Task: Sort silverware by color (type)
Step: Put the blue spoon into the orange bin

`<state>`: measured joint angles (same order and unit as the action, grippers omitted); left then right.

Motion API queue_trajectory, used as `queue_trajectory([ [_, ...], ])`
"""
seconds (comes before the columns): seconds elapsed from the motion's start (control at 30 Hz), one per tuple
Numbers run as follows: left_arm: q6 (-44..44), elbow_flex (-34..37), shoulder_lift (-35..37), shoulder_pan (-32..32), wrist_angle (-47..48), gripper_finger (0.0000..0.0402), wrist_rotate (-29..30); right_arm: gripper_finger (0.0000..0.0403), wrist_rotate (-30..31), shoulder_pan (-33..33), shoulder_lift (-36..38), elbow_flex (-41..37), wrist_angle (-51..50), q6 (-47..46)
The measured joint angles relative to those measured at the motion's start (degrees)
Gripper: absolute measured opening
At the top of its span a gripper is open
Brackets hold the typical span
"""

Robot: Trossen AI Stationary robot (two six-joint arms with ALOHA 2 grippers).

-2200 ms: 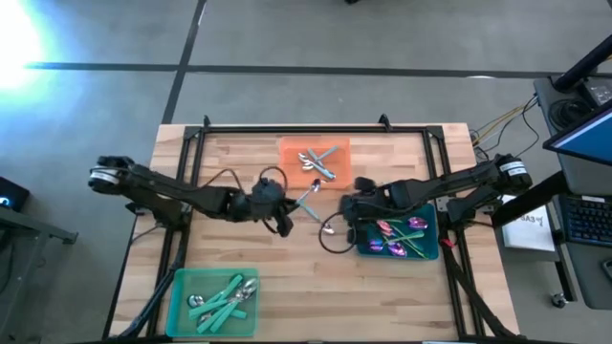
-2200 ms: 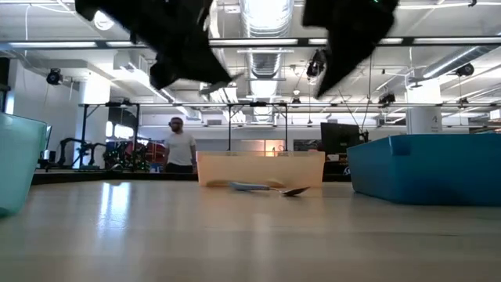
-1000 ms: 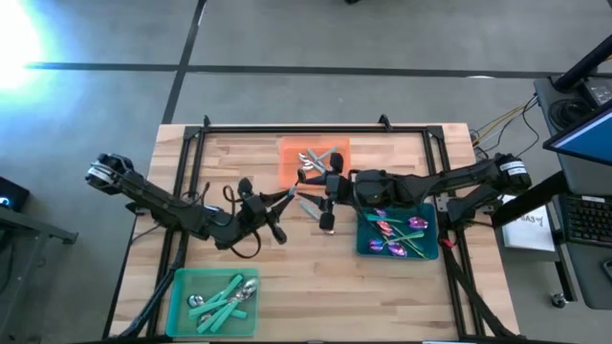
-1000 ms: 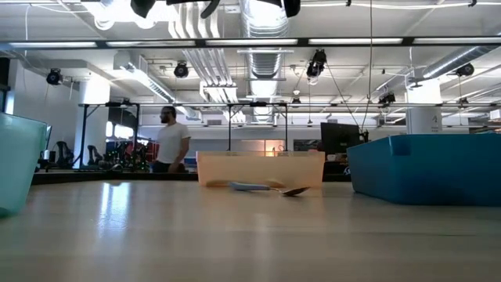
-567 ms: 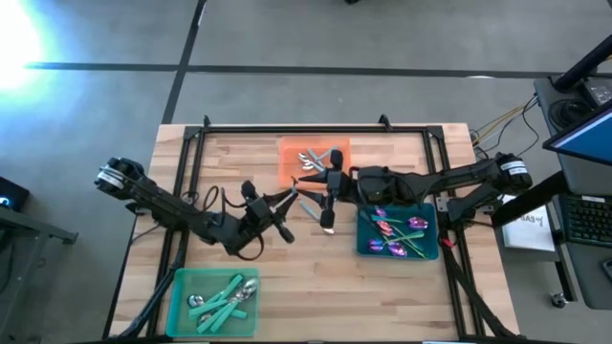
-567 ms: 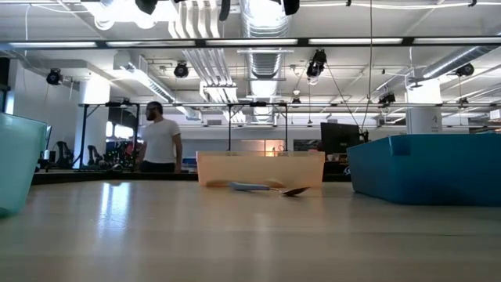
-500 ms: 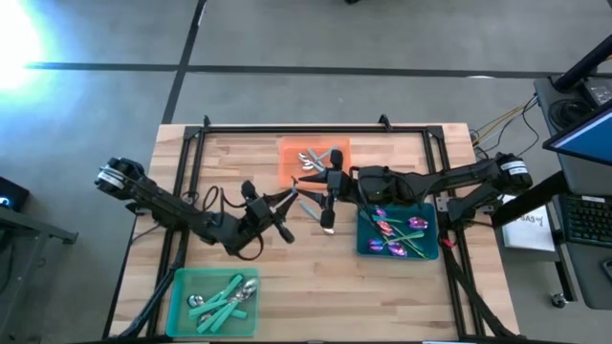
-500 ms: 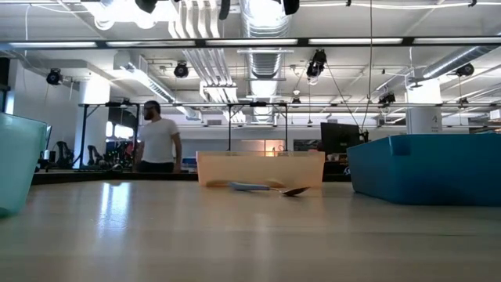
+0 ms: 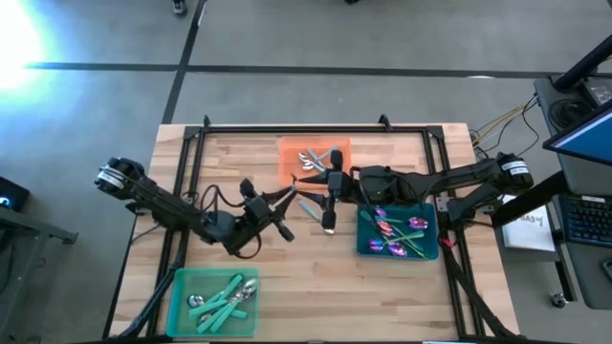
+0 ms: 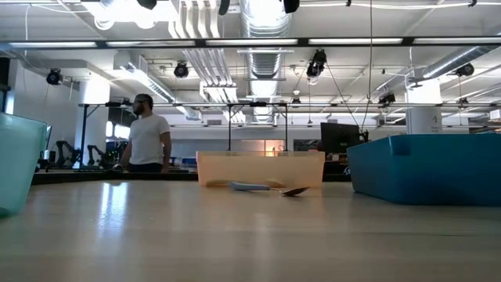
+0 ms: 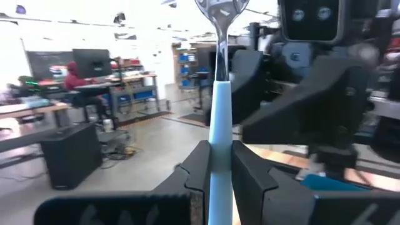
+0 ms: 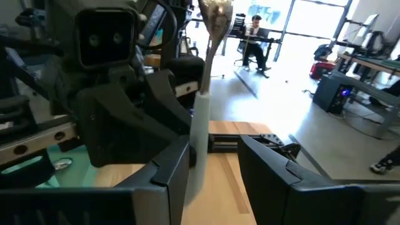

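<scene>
Wooden worktop [image 9: 287,277], centre – left gripper [image 11: 219,169] pinches the pale-blue-handled spoon [image 11: 219,112] upright, right gripper [image 12: 212,147] spread around it – likely best held firm until clear, then handed to the right gripper and carried to the orange tray at 12 o'clock

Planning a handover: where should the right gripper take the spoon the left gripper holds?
Take the spoon on its pale handle just above the left gripper, approaching from the opposite side. That straight stretch is bare, and the open right gripper flanks it.
</scene>
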<state>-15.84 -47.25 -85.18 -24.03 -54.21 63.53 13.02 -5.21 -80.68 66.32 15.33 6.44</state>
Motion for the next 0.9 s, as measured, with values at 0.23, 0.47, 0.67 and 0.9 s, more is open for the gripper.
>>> queue_trajectory([
  [0.23,2.9,0.0,-2.6,0.3,-2.8,0.0023,-2.6,0.0127,-0.7,0.0,-0.1,0.0,0.2,-1.5],
  [0.47,1.4,-2.2,-4.5,0.5,-3.7,0.0023,-2.6,0.0119,-1.5,0.0,-0.1,0.0,0.4,-2.1],
  [0.67,-1.5,-4.6,-6.0,0.5,-3.4,0.0023,-2.1,0.0106,-1.5,0.0,-0.1,0.0,0.4,-2.1],
  [0.9,-3.1,-5.2,-6.3,0.4,-3.4,0.0023,-0.3,0.0024,-1.6,0.0,0.1,0.0,0.2,0.9],
])
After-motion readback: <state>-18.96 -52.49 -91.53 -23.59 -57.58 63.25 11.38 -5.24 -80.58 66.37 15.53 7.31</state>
